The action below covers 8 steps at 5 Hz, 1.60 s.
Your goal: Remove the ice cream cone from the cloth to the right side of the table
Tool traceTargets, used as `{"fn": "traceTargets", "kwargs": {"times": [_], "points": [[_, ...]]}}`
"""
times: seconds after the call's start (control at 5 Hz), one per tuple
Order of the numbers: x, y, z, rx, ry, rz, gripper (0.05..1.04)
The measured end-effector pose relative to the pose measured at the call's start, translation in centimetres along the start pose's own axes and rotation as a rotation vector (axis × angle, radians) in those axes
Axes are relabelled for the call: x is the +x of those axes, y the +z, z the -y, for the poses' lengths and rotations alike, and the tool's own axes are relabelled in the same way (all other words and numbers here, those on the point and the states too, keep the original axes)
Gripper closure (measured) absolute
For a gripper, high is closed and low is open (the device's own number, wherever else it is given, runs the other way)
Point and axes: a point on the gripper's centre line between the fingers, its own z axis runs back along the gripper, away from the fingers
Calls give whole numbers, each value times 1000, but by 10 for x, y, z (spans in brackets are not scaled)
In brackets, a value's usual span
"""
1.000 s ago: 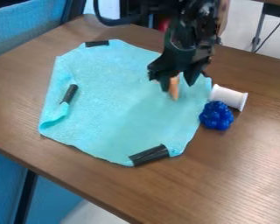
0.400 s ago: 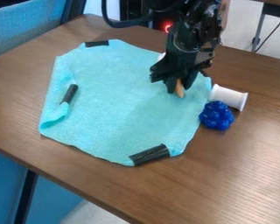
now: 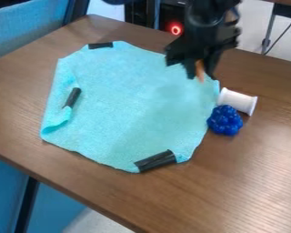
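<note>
The end effector (image 3: 201,76) is closed on the ice cream cone (image 3: 200,71) at the upper-right edge of the cloth (image 3: 123,104). A white spool (image 3: 237,100) lies nearby.

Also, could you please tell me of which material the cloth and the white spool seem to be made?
The cloth looks like a matte, soft textile, perhaps terry or microfibre: its surface is fuzzy and its left edge folds over limply. The white spool seems smooth, rigid plastic with a slight sheen, judging by its even surface and crisp rim, though painted wood is possible.
</note>
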Motion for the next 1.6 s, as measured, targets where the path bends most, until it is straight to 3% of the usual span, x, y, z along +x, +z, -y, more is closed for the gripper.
{"fn": "traceTargets", "kwargs": {"times": [0.6, 0.8, 1.0, 1.2, 1.4, 1.6], "points": [[-97, 58, -8, -152, -409, -138, 729], [-131, 61, -20, -163, -515, -183, 729], [-146, 63, -28, -185, -581, -233, 729], [-154, 57, -30, -192, -610, -265, 729], [-164, 38, -34, -167, -636, -295, 729], [-168, 30, -33, -170, -631, -312, 683]]}}
